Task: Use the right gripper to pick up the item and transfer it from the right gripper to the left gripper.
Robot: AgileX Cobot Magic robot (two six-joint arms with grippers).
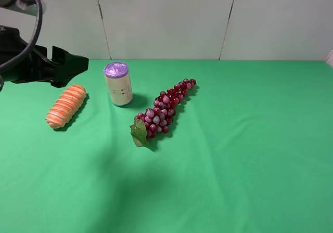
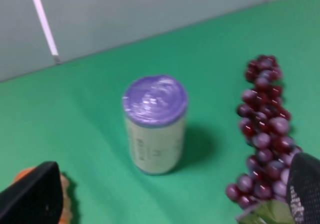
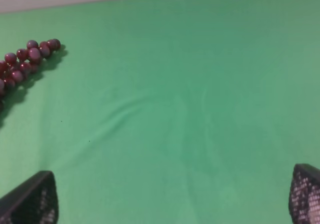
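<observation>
While the striped roll [image 1: 66, 106] lay on the green bench [image 1: 234, 155] over at the left side, the left pincer [image 1: 73, 64] hung just behind it, spread apart and holding nothing, with its tips clear of the roll. From the left wrist cam you could only catch an orange sliver of the roll [image 2: 64, 204] tucked behind one of the fingers [image 2: 32, 196]. The right pincer [image 3: 172, 199] didn't show in the high view at all; its own cam had the two fingers [image 3: 30, 199] wide apart over bare green cloth, well away from the roll. Between that side and the roll stood the cream can with the purple lid [image 1: 117, 83], upright, just beside the roll. The dark red grape bunch [image 1: 165, 109] lay slanted next to the can, its green leaf [image 1: 139, 133] at the near end.
</observation>
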